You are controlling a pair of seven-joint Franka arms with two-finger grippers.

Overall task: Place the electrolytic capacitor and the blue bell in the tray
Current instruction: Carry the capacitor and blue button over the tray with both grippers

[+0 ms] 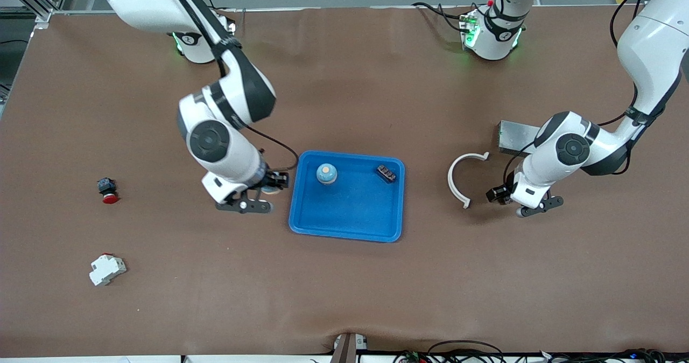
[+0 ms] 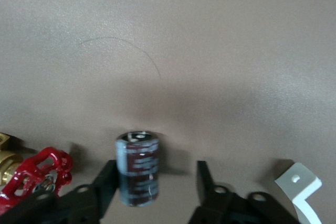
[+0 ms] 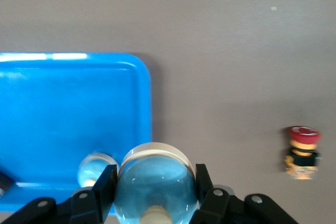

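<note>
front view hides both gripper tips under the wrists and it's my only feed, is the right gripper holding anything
Observer: Yes. The right wrist view shows the right gripper shut on a blue bell, at the tray rim.
Operator: and the left one
Observer: The left gripper is open around the upright capacitor; a gap shows at one finger.
Operator: anything close to it that i can't see
Observer: A red valve handle lies beside the capacitor.
</note>
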